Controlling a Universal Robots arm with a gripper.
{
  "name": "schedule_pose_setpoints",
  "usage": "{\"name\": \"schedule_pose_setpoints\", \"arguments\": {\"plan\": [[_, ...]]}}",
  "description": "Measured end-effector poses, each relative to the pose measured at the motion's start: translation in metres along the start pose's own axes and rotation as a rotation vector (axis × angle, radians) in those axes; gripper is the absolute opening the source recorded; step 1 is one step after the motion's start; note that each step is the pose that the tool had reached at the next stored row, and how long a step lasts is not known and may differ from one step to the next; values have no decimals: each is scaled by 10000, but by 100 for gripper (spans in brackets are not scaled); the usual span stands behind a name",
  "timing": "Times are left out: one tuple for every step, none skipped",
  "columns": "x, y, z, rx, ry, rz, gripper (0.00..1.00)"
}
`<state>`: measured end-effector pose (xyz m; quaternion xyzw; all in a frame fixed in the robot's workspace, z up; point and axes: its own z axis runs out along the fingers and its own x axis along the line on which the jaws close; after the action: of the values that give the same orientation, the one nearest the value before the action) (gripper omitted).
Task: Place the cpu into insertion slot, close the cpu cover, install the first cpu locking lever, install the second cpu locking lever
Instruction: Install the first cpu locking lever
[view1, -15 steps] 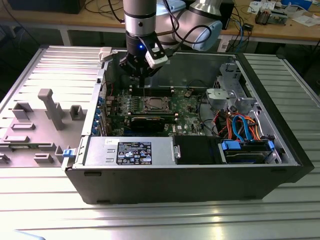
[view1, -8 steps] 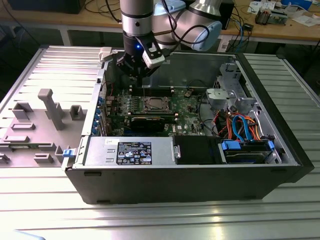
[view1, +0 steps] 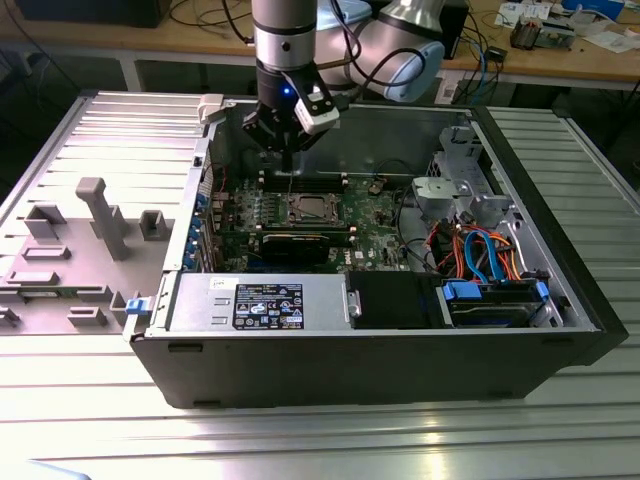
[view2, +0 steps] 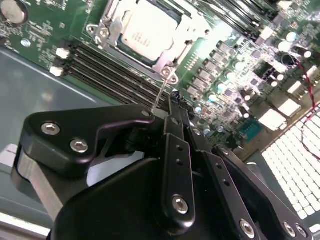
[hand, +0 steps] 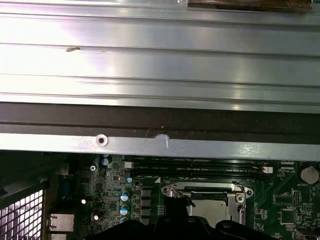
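The open black desktop computer case (view1: 400, 350) lies on its side on a ribbed silver metal table (view1: 300, 430). A grey tray with part holders lies flat at the exterior view's left, just beside the case. Inside the case, the green circuit board (view1: 370, 215) covers the floor. A silver-grey power supply box with a printed label (view1: 265, 305) sits along the near wall, and a bundle of orange and blue cables (view1: 485, 255) runs at the exterior view's right.

The grey robot arm (view1: 285, 40) reaches down into the case from above. Its black gripper (view1: 285, 150) hangs above the long black memory slots (view2: 112, 72), just behind the socket and apart from it. In the second wrist view the black fingers (view2: 176, 125) are drawn together, with nothing between them.

The small square insertion slot with a silvery metal rim (view1: 305, 208) sits near the middle of the board. The flat silver-grey square cpu (view2: 147, 31) lies seated in it. The thin silvery cpu cover frame (view2: 167, 60) lies down flat around the chip. A thin wire locking lever (view2: 161, 92) stands tilted up beside the socket corner.
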<state>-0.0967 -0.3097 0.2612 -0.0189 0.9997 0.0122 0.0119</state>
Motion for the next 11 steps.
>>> {"name": "schedule_pose_setpoints", "arguments": {"plan": [[-17, 0, 1, 0, 0, 0, 11], [-42, -1, 3, 0, 0, -1, 11], [-54, -1, 4, -1, 0, -2, 11], [-67, -2, 5, 0, 0, -3, 11], [-77, -2, 6, 0, 0, -2, 11], [-86, -3, 7, -1, 0, -1, 11], [-97, -3, 9, -2, -1, -1, 11], [-104, -3, 10, -1, -1, -1, 11], [-109, -4, 11, -1, 0, -1, 11], [-117, -4, 12, 0, 0, -1, 11], [-121, -4, 14, -1, 0, -1, 11]]}}
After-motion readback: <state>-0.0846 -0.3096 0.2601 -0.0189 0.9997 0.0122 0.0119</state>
